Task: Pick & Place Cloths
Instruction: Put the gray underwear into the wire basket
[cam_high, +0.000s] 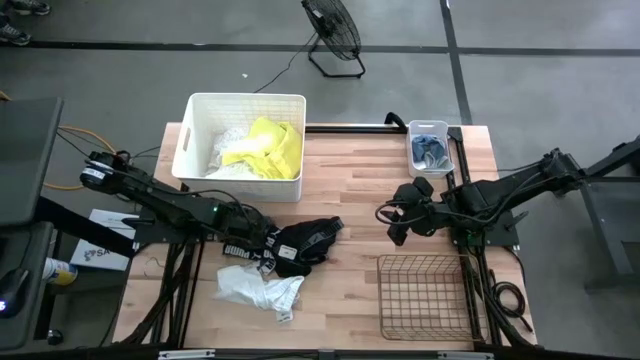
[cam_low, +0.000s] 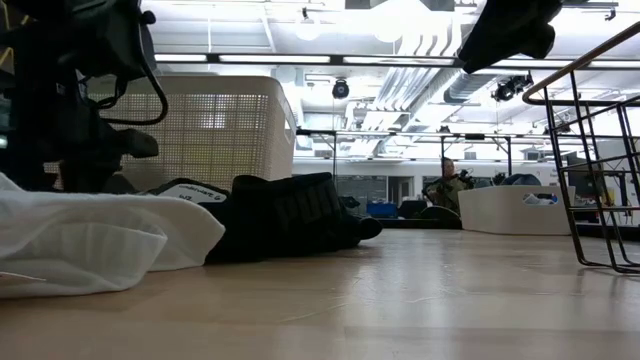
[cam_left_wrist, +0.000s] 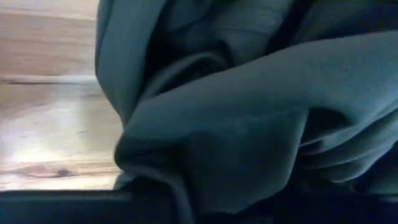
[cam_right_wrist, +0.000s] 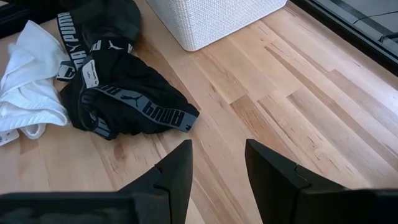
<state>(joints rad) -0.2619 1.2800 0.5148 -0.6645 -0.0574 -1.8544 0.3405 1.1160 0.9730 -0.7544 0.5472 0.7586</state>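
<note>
Black cloths (cam_high: 305, 243) with white-printed waistbands lie bunched on the wooden table's middle, also in the right wrist view (cam_right_wrist: 124, 99). A white cloth (cam_high: 255, 290) lies crumpled just near of them. My left gripper (cam_high: 262, 250) points down onto the left end of the black cloths. Dark cloth (cam_left_wrist: 249, 124) fills its wrist view and hides the jaws. More cloths, white and neon yellow (cam_high: 270, 148), lie in the white tub (cam_high: 240, 103). My right gripper (cam_right_wrist: 217, 168) hangs open above the bare table to the right of the black cloths, with nothing between its fingers.
A brown wire basket (cam_high: 425, 297) stands at the near right. A small white bin (cam_high: 430, 128) with grey-blue socks is at the far right. Bare wood lies between the black cloths and the basket. A fan stands on the floor beyond the table.
</note>
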